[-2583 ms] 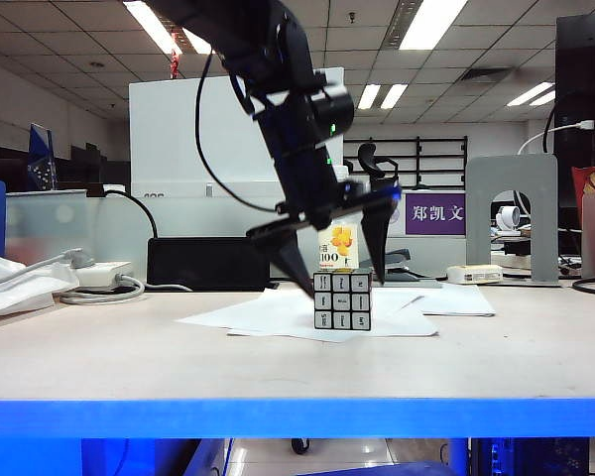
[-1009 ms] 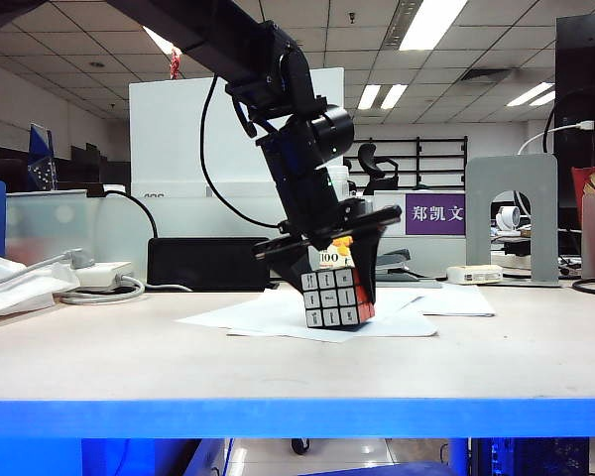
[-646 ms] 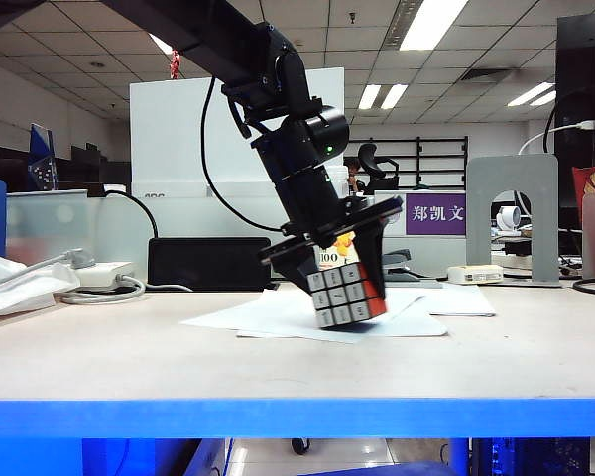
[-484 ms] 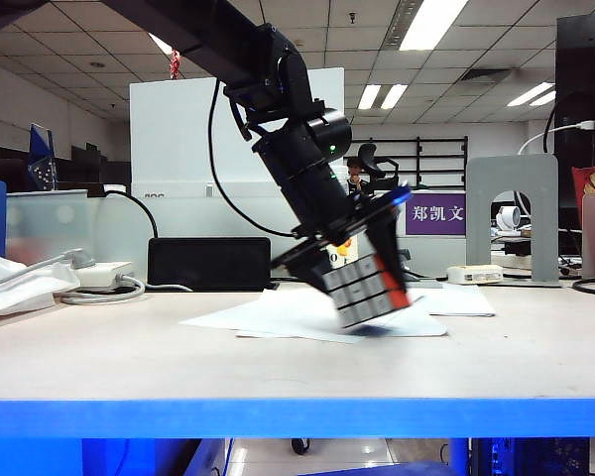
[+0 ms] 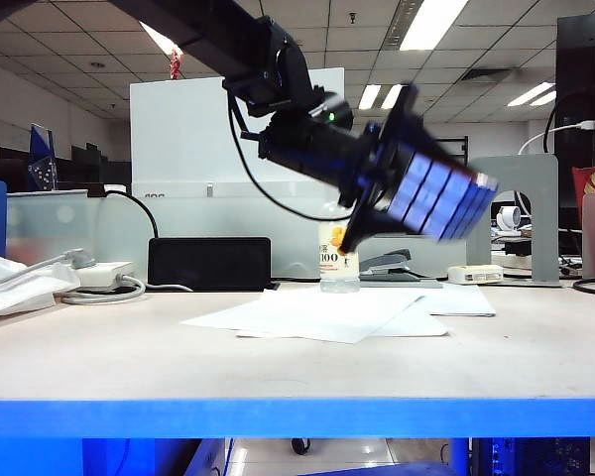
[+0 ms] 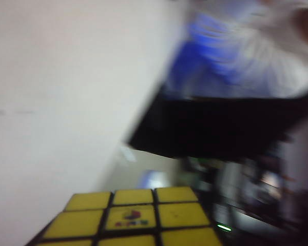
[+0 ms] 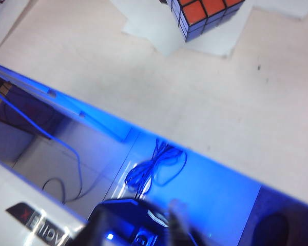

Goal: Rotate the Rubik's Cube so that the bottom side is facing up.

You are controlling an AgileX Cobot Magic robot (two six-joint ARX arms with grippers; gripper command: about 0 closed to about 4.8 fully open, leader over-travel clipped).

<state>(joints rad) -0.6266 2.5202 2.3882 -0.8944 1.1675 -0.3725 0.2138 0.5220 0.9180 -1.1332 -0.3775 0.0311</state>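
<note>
The Rubik's Cube [image 5: 444, 204] hangs tilted and motion-blurred well above the table, right of the middle, with my left gripper [image 5: 418, 188] shut on it at two opposite sides. The bottom side [image 5: 428, 178], blue, faces right, away from the gripper. In the left wrist view the cube's yellow face [image 6: 136, 218] lies close to the camera, and the fingers do not show. In the right wrist view the cube [image 7: 203, 11] shows a red-orange face, far off over the paper. My right gripper [image 7: 143, 228] is only a dark blur, away from the cube.
White paper sheets [image 5: 327, 312] lie on the table under the lifted cube. Behind them stand a drink bottle [image 5: 338, 260], a stapler [image 5: 389, 265], a black box [image 5: 208, 263] and a grey metal bookend [image 5: 511, 213]. The blue table edge [image 5: 297, 416] runs along the front.
My left gripper closed on the cube on the paper, tipped it, then lifted it up and to the right. The blue face now shows to the right of the marked white face.
</note>
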